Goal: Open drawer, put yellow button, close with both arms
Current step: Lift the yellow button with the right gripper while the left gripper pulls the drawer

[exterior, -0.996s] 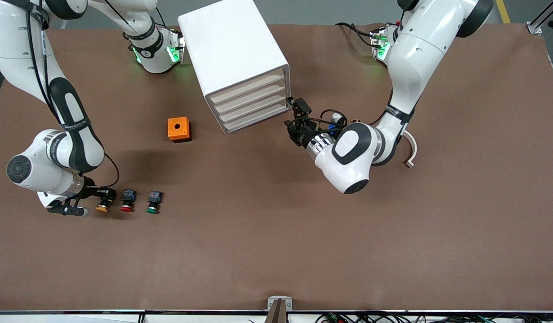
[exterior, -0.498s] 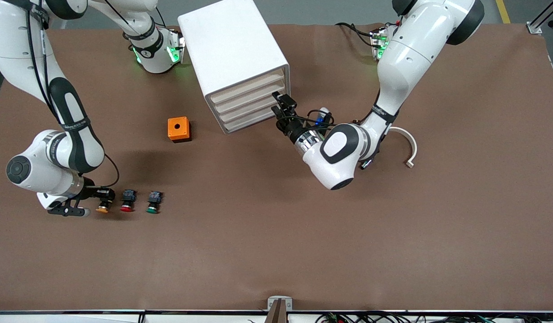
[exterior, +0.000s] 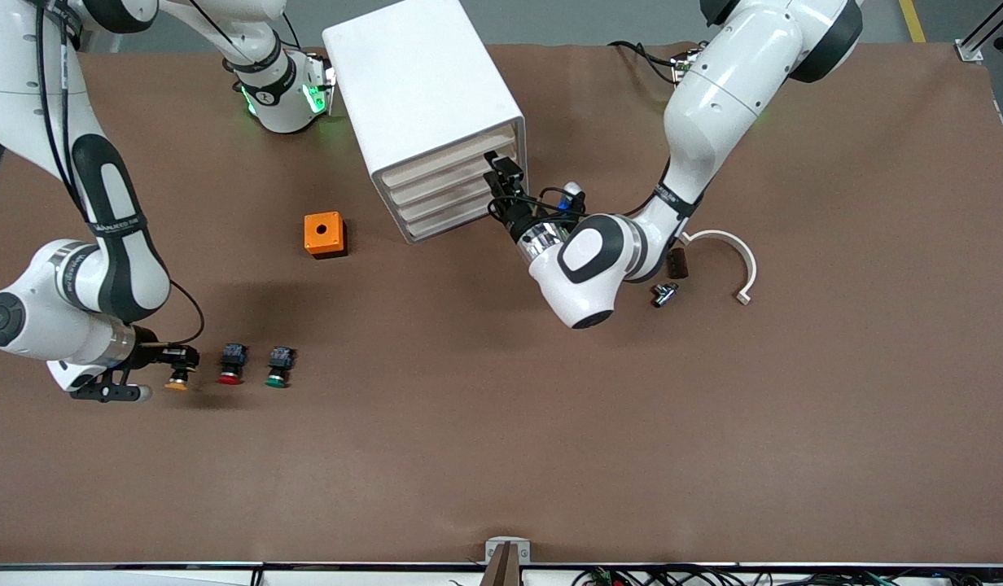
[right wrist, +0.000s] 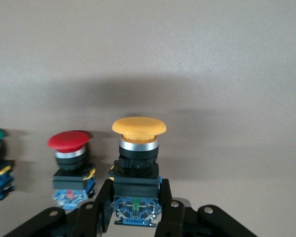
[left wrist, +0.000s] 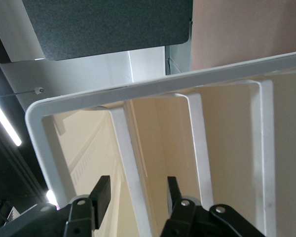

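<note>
Look first at the right gripper (exterior: 178,358), at the right arm's end of the table. Its fingers (right wrist: 104,200) are clamped on the black-and-blue body of the yellow button (exterior: 176,379), whose yellow-orange cap projects past the fingertips. In the right wrist view you see the yellow button (right wrist: 137,168) gripped low on its body, with the cap clear of the pincer. The button is raised slightly off the table.

Just beside the held button, toward the left arm's end, you find the red button (exterior: 231,365), then the green button (exterior: 278,367) next to it. Both rest on the table, apart from the pincer.

Now check the left gripper (exterior: 498,168). It is at the front of the white cabinet (exterior: 424,106), at the edge toward the left arm's end, level with the upper drawers. In the left wrist view its fingers (left wrist: 100,193) stand apart on either side of a white drawer front edge (left wrist: 133,173), not pressed onto it. The drawer (exterior: 453,165) sits flush in the cabinet, closed.

An orange box (exterior: 323,234) lies on the table beside the cabinet, toward the right arm's end.
</note>
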{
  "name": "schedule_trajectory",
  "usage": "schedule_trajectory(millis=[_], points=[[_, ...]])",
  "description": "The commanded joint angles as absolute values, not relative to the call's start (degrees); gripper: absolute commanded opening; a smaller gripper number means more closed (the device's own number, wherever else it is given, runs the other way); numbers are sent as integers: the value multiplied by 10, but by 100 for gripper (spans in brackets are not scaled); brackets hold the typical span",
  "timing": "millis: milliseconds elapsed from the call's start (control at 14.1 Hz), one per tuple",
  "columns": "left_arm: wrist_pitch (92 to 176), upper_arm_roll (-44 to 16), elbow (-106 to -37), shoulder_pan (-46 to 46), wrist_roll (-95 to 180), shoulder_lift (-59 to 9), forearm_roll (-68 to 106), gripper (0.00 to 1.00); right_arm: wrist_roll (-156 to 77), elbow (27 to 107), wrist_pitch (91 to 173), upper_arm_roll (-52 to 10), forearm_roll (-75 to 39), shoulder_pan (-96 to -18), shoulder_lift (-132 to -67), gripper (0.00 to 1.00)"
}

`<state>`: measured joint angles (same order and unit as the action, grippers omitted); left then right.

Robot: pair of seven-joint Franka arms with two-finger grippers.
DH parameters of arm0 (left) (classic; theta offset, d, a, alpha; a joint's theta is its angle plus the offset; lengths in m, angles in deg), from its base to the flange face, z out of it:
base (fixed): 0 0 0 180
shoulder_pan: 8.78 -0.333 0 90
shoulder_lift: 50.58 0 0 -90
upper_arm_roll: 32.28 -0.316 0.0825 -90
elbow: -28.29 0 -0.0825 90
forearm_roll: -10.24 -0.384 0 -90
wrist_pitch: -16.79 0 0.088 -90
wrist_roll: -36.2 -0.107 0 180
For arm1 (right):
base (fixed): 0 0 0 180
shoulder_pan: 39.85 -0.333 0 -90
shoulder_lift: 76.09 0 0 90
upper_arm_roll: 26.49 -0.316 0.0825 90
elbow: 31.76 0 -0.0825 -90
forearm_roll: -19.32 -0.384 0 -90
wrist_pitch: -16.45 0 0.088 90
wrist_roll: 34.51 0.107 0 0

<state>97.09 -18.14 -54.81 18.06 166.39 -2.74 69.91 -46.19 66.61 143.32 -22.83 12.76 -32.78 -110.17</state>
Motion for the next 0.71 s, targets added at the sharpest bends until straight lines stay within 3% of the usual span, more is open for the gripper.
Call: schedule_trajectory(millis=[0,71,641], points=[[964,-178,-554,194,1678,-30,723,54,-462,634,1371,-231,115,-331,-1089,0],[964,-176,-556,195,1678,-30,726,53,-458,627,1354,-231,115,-330,-1083,0],[965,-173,-570,219,1678,-29,726,18,-364,568,1180,-232,115,-348,-1026,0]])
